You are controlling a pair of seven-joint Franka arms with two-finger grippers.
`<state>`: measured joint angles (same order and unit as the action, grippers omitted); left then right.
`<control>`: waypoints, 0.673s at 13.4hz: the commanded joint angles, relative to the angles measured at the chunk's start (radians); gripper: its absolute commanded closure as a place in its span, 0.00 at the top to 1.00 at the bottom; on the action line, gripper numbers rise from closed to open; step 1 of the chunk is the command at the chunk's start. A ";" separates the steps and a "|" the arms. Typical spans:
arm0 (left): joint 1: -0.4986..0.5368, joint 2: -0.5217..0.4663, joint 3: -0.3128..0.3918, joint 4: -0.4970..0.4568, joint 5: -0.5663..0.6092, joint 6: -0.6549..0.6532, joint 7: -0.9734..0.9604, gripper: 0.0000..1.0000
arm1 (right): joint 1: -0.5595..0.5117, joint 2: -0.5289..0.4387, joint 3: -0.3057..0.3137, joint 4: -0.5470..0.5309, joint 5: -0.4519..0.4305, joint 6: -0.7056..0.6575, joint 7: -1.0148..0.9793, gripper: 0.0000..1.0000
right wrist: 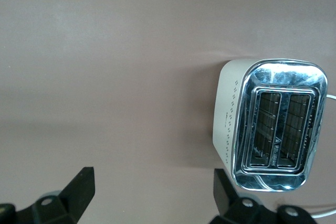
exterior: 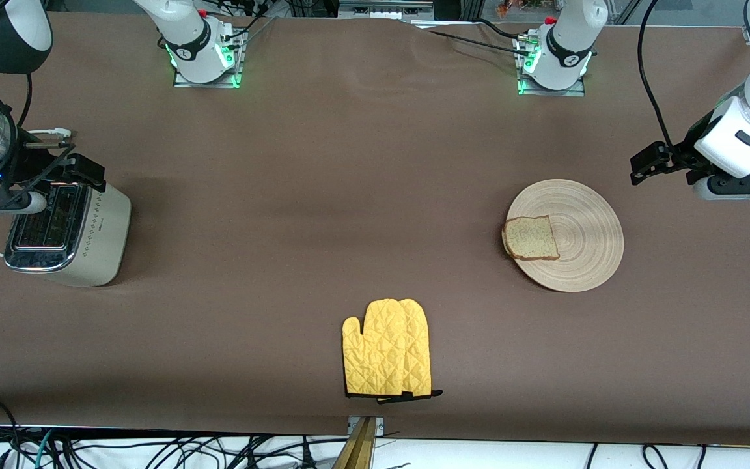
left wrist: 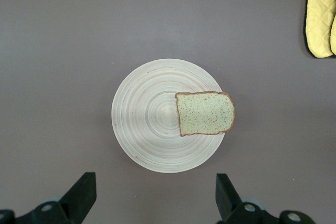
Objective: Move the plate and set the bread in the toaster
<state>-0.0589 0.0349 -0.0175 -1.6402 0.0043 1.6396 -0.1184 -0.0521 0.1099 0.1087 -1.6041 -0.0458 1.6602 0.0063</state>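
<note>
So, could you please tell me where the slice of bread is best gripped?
Probably by the crust edge that overhangs the plate's rim, toward the right arm's end of the table. The bread lies flat, so only that edge offers the fingers room beneath. Come in low from that end.

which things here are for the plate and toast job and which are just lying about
For the job:
- plate, toward the left arm's end
- bread, on the plate, overhanging its rim
- toaster, toward the right arm's end, slots empty

Lying about:
- yellow oven mitt, nearer the front camera than the plate
</note>
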 commanded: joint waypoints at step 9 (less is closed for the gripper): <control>-0.005 0.019 0.007 0.033 0.013 -0.015 0.002 1.00 | -0.005 0.011 0.006 0.032 0.004 -0.020 0.009 1.00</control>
<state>-0.0589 0.0373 -0.0162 -1.6394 0.0043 1.6397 -0.1184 -0.0520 0.1103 0.1087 -1.6019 -0.0459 1.6602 0.0063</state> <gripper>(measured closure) 0.000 0.000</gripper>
